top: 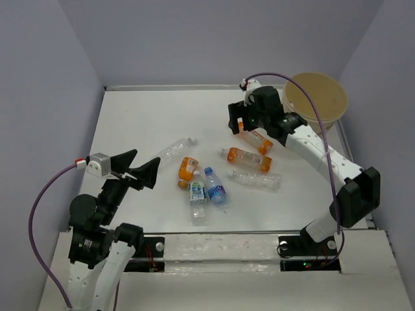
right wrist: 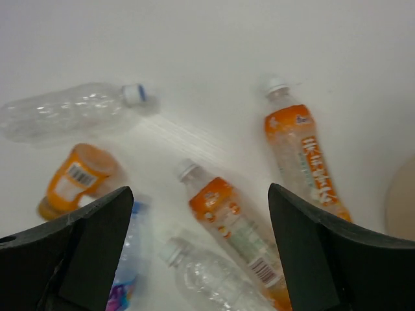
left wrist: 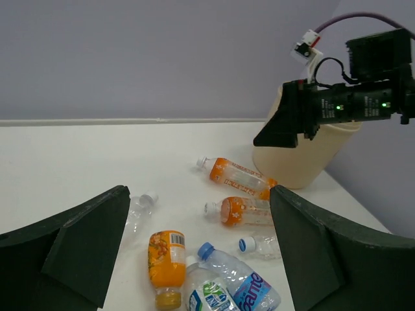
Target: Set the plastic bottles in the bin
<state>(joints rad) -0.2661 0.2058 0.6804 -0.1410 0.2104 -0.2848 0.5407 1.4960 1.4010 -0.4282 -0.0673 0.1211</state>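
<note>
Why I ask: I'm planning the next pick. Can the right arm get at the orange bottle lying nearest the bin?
Probably yes. The right gripper hovers just above that orange bottle, jaws open, and nothing lies on it; the neighbouring orange bottle lies apart.

Bright, even light, soft shadows; right wrist view perhaps motion-blurred.

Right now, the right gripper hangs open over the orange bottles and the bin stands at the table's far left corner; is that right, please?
Not quite: the bin stands at the far right corner, as the top external view shows. The right gripper does hang open over the orange bottles.
</note>
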